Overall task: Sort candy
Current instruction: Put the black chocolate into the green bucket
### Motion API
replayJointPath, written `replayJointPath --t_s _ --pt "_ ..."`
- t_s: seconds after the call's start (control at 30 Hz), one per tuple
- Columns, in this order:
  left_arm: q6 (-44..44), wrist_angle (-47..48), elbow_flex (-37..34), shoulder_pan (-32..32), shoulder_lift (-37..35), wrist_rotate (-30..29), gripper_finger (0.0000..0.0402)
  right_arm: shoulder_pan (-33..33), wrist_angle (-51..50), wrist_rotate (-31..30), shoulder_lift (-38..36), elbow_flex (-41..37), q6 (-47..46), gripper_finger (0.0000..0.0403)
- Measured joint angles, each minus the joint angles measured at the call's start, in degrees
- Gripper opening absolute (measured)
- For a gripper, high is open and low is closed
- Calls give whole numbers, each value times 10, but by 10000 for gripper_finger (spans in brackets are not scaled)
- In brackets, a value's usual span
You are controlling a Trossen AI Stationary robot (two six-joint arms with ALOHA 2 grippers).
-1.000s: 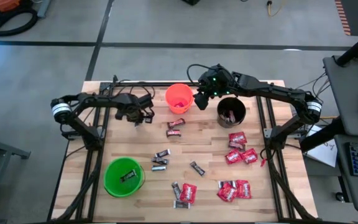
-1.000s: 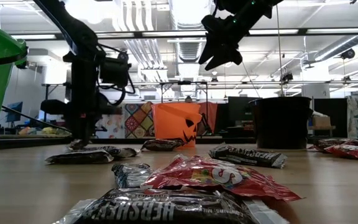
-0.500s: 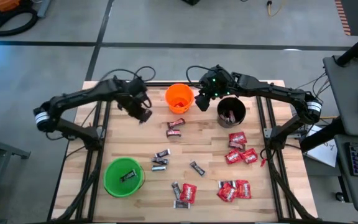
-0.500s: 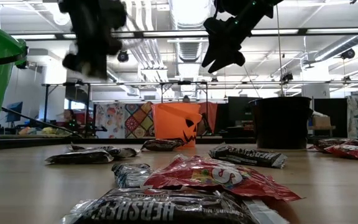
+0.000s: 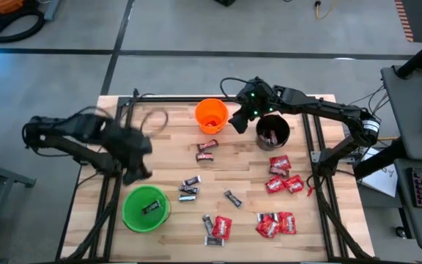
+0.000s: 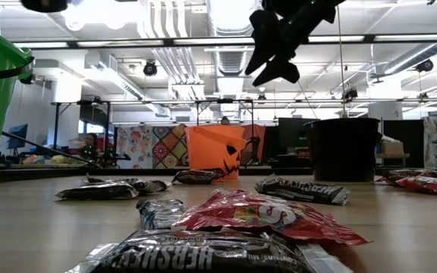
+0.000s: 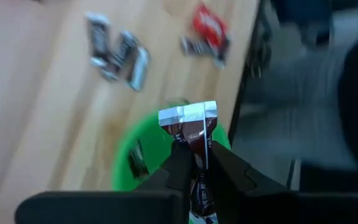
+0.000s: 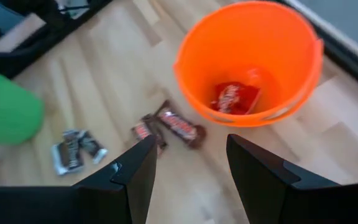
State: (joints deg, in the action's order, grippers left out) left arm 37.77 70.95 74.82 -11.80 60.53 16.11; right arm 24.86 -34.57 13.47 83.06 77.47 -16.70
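Pale wooden surface under an open workshop ceiling, strewn with candy. Judged the sorting as barely begun.

Pinched a dark brown mini bar in the left tool, fingers closed narrow on it, silver wrapper end sticking out beyond the tips. Hung above the green cup, which lay just beneath and ahead of that tool; one dark bar already in it.

Kept the right tool wide and empty, raised off the surface between the orange cup and the black cup. Saw one red packet in the orange cup just ahead of that tool, and two reddish-brown bars on the wood below it. Made out something inside the black cup, but could not tell what.

Left to do, going by what lay loose: a cluster of red packets well apart from both tools, more red ones near the front edge, and several dark bars mid-surface, nearer the left tool.
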Motion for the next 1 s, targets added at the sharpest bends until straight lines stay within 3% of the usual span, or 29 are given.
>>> replayJointPath --t_s 0.17,0.33,0.6,1.0 --pt "13 -41 -40 -111 26 -17 10 -4 -3 25 -2 0 -31 189" --pt "7 -48 -86 -162 56 -20 9 -10 -37 62 -6 0 -43 189" --pt "-52 -55 -137 -168 82 -36 8 -33 -102 79 -39 0 -80 189" --pt "-105 -64 -140 -167 123 -52 28 -79 -135 82 -137 0 -211 189"
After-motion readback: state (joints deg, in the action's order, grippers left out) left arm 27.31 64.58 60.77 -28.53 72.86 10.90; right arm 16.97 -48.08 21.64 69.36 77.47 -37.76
